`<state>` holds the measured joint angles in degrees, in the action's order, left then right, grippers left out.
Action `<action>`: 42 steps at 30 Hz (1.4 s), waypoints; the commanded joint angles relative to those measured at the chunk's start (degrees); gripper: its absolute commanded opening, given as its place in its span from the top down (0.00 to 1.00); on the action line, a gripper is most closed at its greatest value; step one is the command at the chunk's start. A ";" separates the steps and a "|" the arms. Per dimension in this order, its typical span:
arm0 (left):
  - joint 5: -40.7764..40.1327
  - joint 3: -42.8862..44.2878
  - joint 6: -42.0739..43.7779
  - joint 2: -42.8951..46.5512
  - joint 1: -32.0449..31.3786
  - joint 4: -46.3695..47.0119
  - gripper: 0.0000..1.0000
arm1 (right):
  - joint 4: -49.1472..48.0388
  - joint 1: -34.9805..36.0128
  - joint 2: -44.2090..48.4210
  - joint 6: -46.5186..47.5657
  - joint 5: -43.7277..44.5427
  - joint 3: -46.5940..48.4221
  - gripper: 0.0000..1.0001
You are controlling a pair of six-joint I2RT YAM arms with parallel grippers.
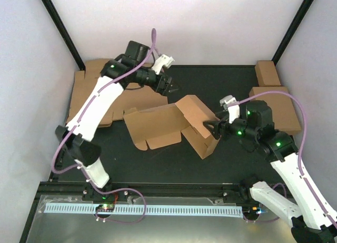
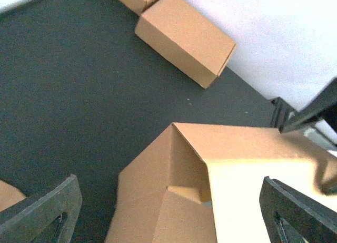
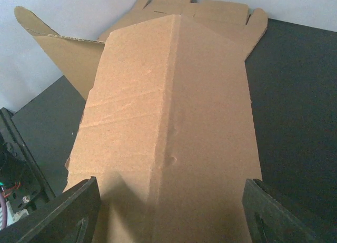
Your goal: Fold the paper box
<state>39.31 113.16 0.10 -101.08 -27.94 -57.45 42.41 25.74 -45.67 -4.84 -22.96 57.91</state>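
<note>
Paper box sits half-folded on the counter; left end effector gapes empty above, right end effector, spread wide, straddles its tented panel, likely guiding the crease.

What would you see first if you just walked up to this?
A big brown paper box, half folded and humped up, sits in the middle of the dark table. The left claw hovers over its far side and the right claw is at its right end, both open.
</note>
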 commanded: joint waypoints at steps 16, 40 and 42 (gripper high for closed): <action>-35.19 -41.81 30.53 35.00 -13.34 22.41 0.08 | 2.38 0.10 -1.90 1.64 -1.12 1.10 0.21; -50.66 -43.58 21.03 33.45 -10.98 34.95 0.51 | 4.01 0.08 -2.58 2.98 0.13 0.45 0.23; -51.49 -42.76 19.73 32.44 -10.38 34.65 0.52 | 4.07 0.10 -2.58 3.15 -0.05 0.51 0.23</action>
<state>-9.02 66.89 23.66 -66.87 -39.64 -25.15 43.13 25.74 -47.94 -2.81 -23.92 58.37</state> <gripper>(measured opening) 0.486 0.774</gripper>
